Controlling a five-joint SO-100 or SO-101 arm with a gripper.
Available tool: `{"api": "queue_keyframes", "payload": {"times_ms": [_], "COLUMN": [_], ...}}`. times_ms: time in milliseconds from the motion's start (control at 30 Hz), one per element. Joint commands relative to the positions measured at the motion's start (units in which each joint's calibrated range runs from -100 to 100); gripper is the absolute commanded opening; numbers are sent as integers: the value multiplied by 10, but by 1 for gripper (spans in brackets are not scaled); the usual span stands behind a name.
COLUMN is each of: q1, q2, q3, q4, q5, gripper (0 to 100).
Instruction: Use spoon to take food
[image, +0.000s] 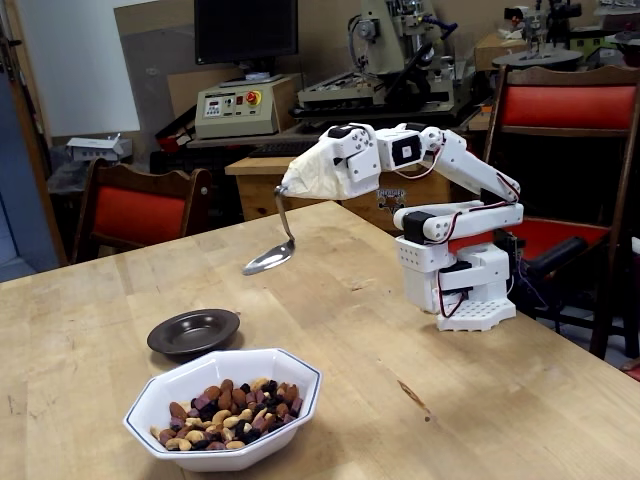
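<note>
At the bottom of the frame, left of centre, a white eight-sided ceramic bowl with a thin dark rim line (228, 406) sits on the pale wooden butcher-block table (420, 390), and it holds the food (228, 414), a heap of brown almonds, pale cashews and dark raisins. Just behind it, toward the left, a small shallow dark brown dish (194, 332) rests on the table close to the bowl's far rim (whether the two touch cannot be told). Above and behind the dish, near the middle of the frame, the small shiny metal spoon with a thin dark bent handle (270, 260) hangs in the air, its bowl roughly level and clear of the tabletop, with no food visible in it. The handle rises to the white two-finger gripper (300, 180), which is swathed in off-white tape; the jaws under that wrapping are fully shut, and the spoon is fixed there. To the right stands the white arm's base (462, 280). Farther back are red-cushioned wooden chairs (135, 210) and a bench with machines (390, 70).
</note>
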Motion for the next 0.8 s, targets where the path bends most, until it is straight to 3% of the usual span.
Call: {"api": "queue_keyframes", "payload": {"times_ms": [0, 300, 767], "q1": [-28, -33, -32], "q2": [26, 224, 377], "q3": [-39, -52, -172], "q4": [-9, -19, -146], "q5": [2, 2, 2], "gripper": [4, 4, 4]}}
